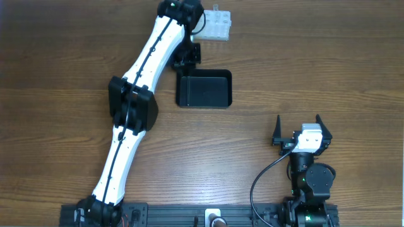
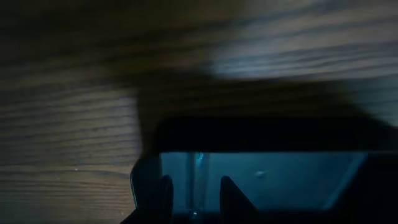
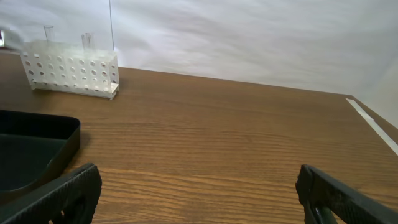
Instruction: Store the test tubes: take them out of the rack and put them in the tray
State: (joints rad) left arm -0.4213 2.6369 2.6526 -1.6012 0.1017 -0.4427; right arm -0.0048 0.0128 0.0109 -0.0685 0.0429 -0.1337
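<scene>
A white perforated rack [image 1: 214,26] stands at the table's far edge; in the right wrist view the rack [image 3: 71,71] holds two clear test tubes [image 3: 48,32] upright. A black tray [image 1: 218,94] lies just in front of it. My left gripper [image 1: 187,60] hovers over the tray's far left corner. In its own view the left gripper [image 2: 196,202] is part open above a thin clear test tube [image 2: 198,177] lying on the tray floor [image 2: 292,180]. My right gripper [image 1: 303,129] rests open near its base, with nothing between its fingers [image 3: 62,196].
Bare wooden tabletop lies between the tray and the right arm. A white wall rises behind the rack. The left arm's long white links cross the table's left half diagonally.
</scene>
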